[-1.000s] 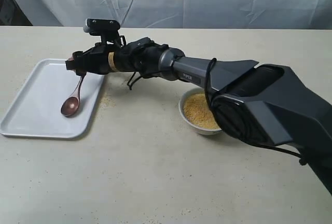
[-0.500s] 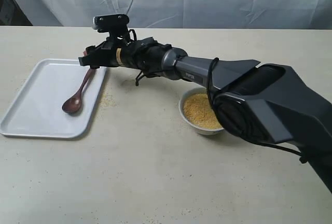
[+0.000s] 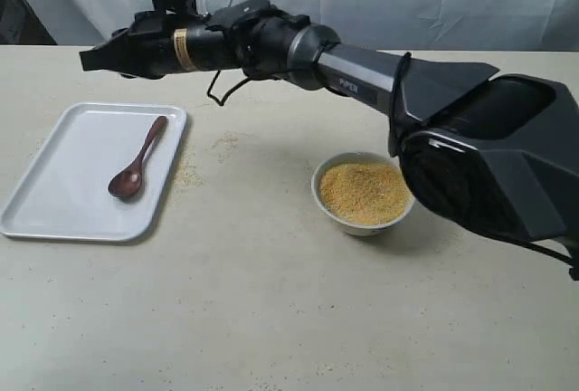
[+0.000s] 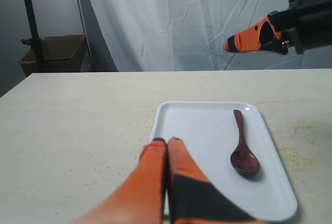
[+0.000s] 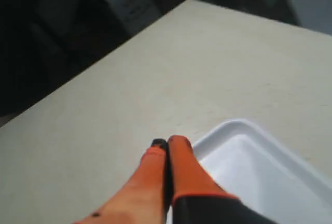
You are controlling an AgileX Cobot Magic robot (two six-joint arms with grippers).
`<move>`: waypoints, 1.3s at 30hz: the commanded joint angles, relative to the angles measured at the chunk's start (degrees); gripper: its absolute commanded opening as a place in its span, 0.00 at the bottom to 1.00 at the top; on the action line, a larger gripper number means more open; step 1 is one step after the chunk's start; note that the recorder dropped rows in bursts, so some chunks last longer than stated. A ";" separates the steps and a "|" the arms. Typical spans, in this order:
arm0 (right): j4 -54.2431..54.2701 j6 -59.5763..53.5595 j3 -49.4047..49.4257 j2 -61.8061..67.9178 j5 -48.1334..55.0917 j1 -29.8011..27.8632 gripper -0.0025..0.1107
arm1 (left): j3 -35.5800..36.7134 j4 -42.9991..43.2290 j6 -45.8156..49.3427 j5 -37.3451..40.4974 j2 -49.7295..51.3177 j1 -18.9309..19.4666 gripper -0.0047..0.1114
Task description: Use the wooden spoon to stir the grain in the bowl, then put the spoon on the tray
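The dark wooden spoon (image 3: 136, 160) lies loose on the white tray (image 3: 54, 226), its bowl end toward the front. My right gripper (image 3: 90, 59) hangs shut and empty well above the tray's far edge, clear of the spoon. The small white bowl (image 3: 318, 199) of golden grain (image 3: 365, 192) stands right of the tray. In the left wrist view my left gripper (image 4: 167, 141) is shut and empty over the tray's (image 4: 202, 125) edge, with the spoon (image 4: 244, 157) beyond it and the right gripper (image 4: 231, 44) high above. The right wrist view shows shut tips (image 5: 167, 142) over a tray corner (image 5: 233, 130).
Spilled grains (image 3: 185, 174) are scattered on the beige table beside the tray, with more (image 3: 224, 142) farther back. The long dark right arm (image 3: 380, 74) spans the table above the bowl. A white cloth hangs behind. A cardboard box (image 4: 52, 53) and black pole (image 4: 28, 22) stand off the table.
The right gripper let go of the spoon's handle, then rose and shifted a little left, above the tray's far edge. The spoon now lies flat on the tray.
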 commanded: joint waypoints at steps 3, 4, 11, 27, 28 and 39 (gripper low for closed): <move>-0.36 2.70 -0.26 -2.96 -33.81 -3.41 0.02 | 0.11 0.00 -0.14 -0.44 -0.29 0.00 0.04; -0.36 3.28 -0.26 -3.20 -38.44 -4.21 0.02 | 0.11 0.00 -0.14 -0.44 -0.29 0.00 0.04; -0.36 7.40 -0.07 -8.75 -38.44 -11.40 0.01 | 0.11 0.00 -0.14 -0.44 -0.29 0.00 0.04; -0.36 -3.94 16.75 -19.31 8.85 -7.38 0.01 | 0.11 0.00 -0.14 -0.44 -0.29 0.00 0.04; -0.36 -5.93 18.66 -20.00 9.50 -7.27 0.01 | 0.11 0.00 -0.14 -0.44 -0.29 0.00 0.04; 4.19 -35.03 37.61 -32.44 59.57 -7.27 0.01 | 0.11 0.00 -0.14 -0.44 -0.29 0.00 0.04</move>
